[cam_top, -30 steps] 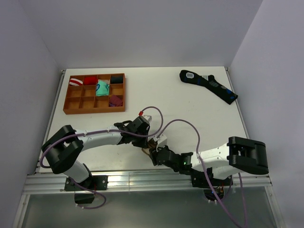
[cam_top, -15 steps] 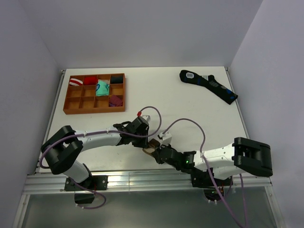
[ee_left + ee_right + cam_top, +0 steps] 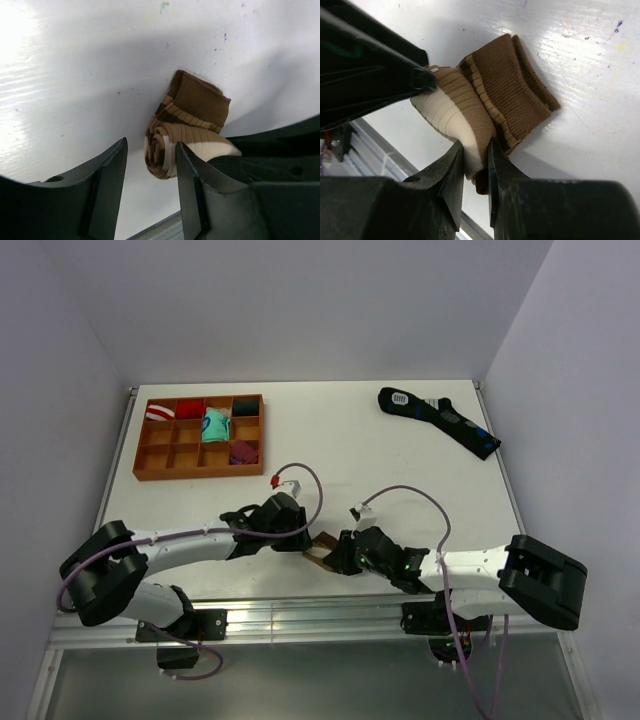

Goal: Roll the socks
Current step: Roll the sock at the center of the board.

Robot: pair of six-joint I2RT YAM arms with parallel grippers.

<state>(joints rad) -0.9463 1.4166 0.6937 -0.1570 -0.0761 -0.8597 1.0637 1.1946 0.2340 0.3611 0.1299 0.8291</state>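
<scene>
The socks (image 3: 319, 552) form a brown roll with cream stripes near the table's front edge, between the two arms. In the right wrist view my right gripper (image 3: 475, 150) is shut on the cream and tan part of the socks (image 3: 492, 90), and the ribbed brown cuff lies flat on the table. My left gripper (image 3: 151, 150) is open. The spiral end of the socks (image 3: 185, 125) lies between its fingers, against the right one. From above, the left gripper (image 3: 298, 532) is left of the roll and the right gripper (image 3: 338, 554) is at its right side.
A wooden compartment tray (image 3: 200, 474) at the back left holds red (image 3: 190, 409), teal (image 3: 214, 426) and purple (image 3: 243, 452) bundles. A black-navy sock (image 3: 440, 420) lies at the back right. The metal rail of the table's front edge (image 3: 300, 615) runs just in front of the roll.
My right gripper closed on the roll and holds it. My left gripper opened and let go of the socks.
</scene>
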